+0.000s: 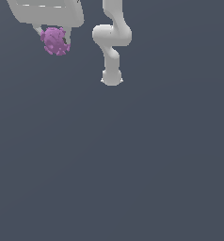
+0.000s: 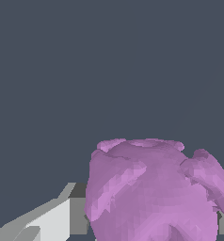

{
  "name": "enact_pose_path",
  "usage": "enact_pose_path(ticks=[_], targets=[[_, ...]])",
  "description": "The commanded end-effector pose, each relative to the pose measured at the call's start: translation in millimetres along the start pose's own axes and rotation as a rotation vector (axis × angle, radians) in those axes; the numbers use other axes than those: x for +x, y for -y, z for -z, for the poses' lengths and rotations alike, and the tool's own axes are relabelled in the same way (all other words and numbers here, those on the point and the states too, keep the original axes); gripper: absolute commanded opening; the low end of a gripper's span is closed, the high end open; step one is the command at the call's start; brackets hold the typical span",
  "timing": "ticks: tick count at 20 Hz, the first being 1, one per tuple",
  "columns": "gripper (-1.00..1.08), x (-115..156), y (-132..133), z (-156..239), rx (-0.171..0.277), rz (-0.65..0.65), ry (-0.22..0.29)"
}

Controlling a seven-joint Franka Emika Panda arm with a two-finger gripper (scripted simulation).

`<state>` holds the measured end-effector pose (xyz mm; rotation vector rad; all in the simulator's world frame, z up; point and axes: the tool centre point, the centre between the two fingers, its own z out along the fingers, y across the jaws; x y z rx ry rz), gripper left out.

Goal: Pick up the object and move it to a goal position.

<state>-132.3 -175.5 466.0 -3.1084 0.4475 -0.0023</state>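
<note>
The object is a small pinkish-purple lumpy ball point(image 1: 55, 41) with rounded knobs. It sits between the fingers of my white gripper point(image 1: 54, 40) at the upper part of the exterior view's left. The gripper is shut on the ball and holds it clear of the grey ground. In the wrist view the ball point(image 2: 151, 193) looms large between the two fingers, with one white and grey finger point(image 2: 62, 216) showing beside it. The gripper's hand body is cut off by the frame's upper edge in the exterior view.
The white arm's links and base point(image 1: 112, 75) stand toward the exterior view's upper middle, to the right of the gripper. A plain dark grey-blue surface point(image 1: 132, 164) fills all else in view.
</note>
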Motion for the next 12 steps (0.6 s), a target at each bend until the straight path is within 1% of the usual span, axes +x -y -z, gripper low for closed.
enact_pose_path(ticks=[1, 6, 12], targets=[[-1.00, -5, -5, 15, -0.001, 0.001, 0.001], [-1.00, -10, -10, 35, -0.001, 0.001, 0.001], [-1.00, -11, -13, 41, -0.001, 0.001, 0.001]])
